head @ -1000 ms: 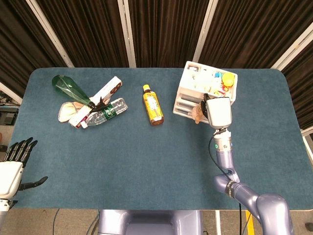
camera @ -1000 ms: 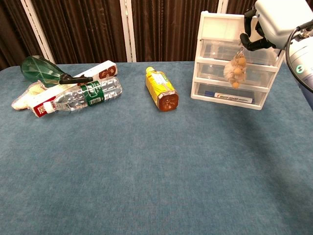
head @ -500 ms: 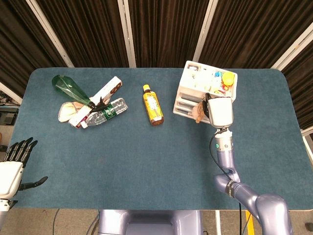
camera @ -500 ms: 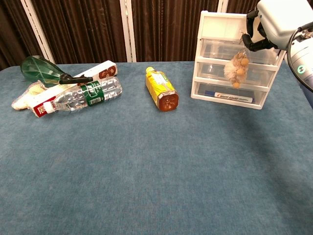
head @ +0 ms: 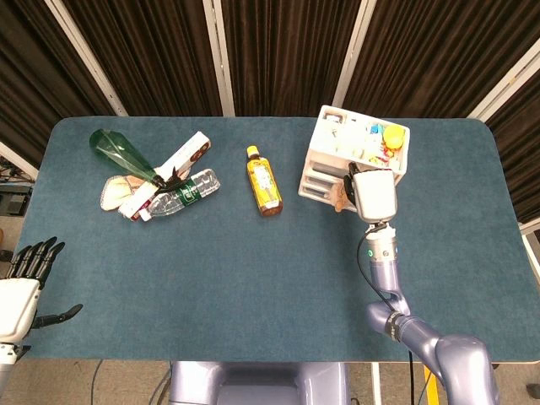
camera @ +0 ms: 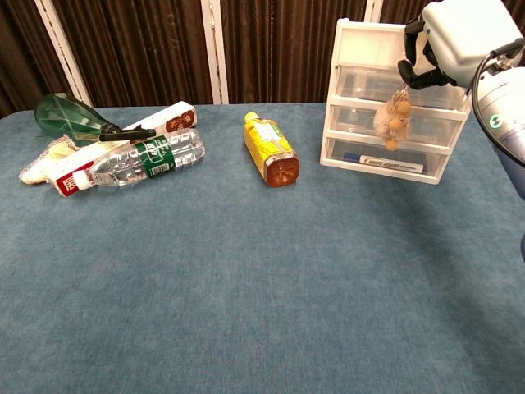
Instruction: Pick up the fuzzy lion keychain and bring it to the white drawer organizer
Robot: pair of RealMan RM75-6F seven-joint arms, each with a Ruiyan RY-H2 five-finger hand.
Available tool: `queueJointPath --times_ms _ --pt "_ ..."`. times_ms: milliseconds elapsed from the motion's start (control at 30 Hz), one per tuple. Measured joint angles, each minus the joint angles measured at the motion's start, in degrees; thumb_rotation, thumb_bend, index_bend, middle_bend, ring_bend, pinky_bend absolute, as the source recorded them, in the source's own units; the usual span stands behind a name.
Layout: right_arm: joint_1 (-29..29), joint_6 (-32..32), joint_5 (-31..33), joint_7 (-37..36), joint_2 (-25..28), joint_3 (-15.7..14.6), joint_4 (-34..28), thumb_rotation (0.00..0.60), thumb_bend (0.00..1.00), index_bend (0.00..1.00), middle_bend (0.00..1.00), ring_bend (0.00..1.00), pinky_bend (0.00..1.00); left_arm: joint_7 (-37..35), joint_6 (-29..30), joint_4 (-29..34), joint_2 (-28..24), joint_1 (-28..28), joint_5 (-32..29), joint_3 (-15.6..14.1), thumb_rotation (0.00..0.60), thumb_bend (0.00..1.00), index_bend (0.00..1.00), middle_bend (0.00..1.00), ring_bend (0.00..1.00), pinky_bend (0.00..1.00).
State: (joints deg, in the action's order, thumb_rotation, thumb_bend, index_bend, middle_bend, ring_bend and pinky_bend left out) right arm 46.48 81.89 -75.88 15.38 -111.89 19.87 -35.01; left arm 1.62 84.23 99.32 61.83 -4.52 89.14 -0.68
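Tan and fuzzy, the small plush lion keychain [camera: 391, 118] is dangling from my right hand [camera: 447, 41], whose dark fingers [camera: 413, 74] are pinching its ring. Over the last second I am drifting it slightly leftward across the front of the white plastic drawer organizer [camera: 361, 49], so delivery looks nearly complete. My left hand [head: 21, 295] is idling open, off the table's [head: 253, 270] near-left corner.

A wide bare stretch of table [head: 253, 278] lies open across the near half, while the far side is blocked at the left by a pile of bottles [camera: 135, 160] and a box [camera: 164, 123], mid-table by a lying yellow bottle [camera: 271, 148], and at the right by the organizer [camera: 385, 98].
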Motion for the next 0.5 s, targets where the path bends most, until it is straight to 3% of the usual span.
queueJointPath --times_ms 367,500 --pt "0.57 0.27 -0.26 -0.41 -0.73 0.11 0.78 0.6 0.44 0.67 1.0 1.0 1.0 -0.12 -0.01 0.05 0.0 0.03 -0.16 0.05 0.538 0.03 0.0 0.0 0.0 0.0" --pt "0.47 0.69 -0.57 -0.63 -0.82 -0.12 0.79 0.6 0.38 0.61 1.0 1.0 1.0 -0.1 0.0 0.07 0.01 0.02 -0.17 0.07 0.538 0.03 0.0 0.0 0.0 0.0"
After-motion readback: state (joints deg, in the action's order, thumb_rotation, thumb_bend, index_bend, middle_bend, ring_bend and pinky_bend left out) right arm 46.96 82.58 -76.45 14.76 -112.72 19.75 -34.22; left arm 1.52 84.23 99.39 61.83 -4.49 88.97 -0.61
